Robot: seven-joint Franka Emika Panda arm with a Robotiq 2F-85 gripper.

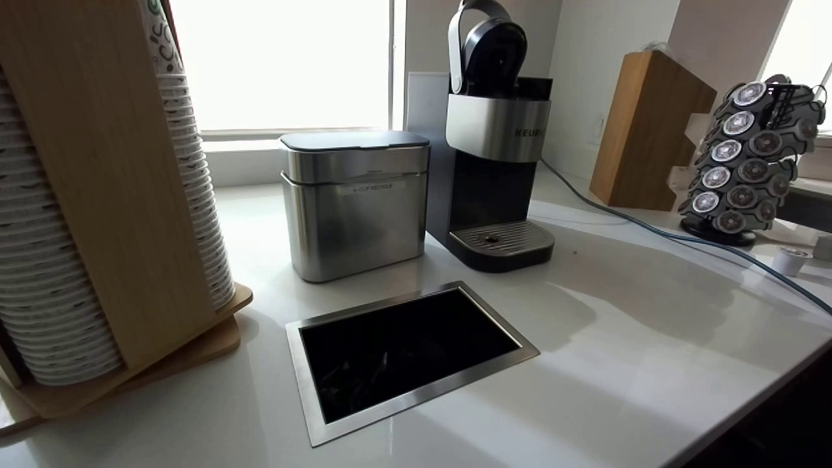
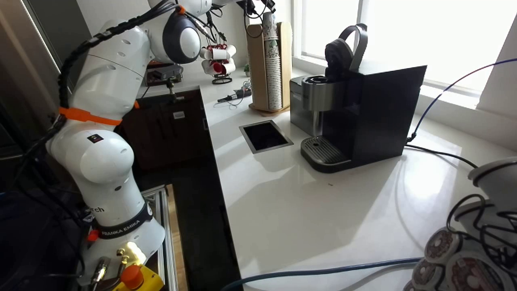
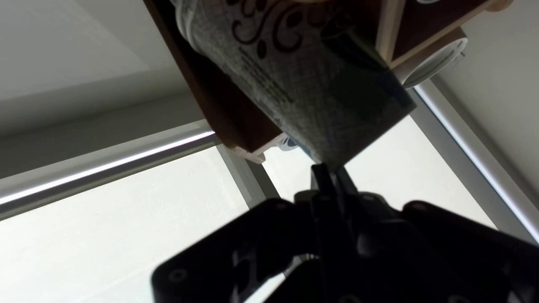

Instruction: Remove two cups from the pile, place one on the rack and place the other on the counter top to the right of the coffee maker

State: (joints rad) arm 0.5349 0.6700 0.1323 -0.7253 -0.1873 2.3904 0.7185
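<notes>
The pile [image 2: 274,81] is a tall column of nested white cups in a light wooden holder [image 2: 255,64]; it also shows at the left of an exterior view [image 1: 195,188]. A patterned paper cup [image 2: 270,28] stands upside down over the top of the pile. In the wrist view my gripper [image 3: 332,168] is shut on the base edge of this cup [image 3: 311,92]. Whether the cup is fully free of the pile is hard to tell. The coffee maker [image 1: 497,130] has its lid raised and a ridged drip tray [image 1: 504,237]. The white counter top [image 1: 617,377] is around it.
A steel lidded canister [image 1: 357,208] stands between the pile and the coffee maker. A steel-framed opening [image 1: 299,377] is in front. A mug stand [image 2: 222,81], a capsule carousel [image 1: 754,156], a wooden box [image 1: 650,130] and a cable [image 1: 689,239] are on the counter.
</notes>
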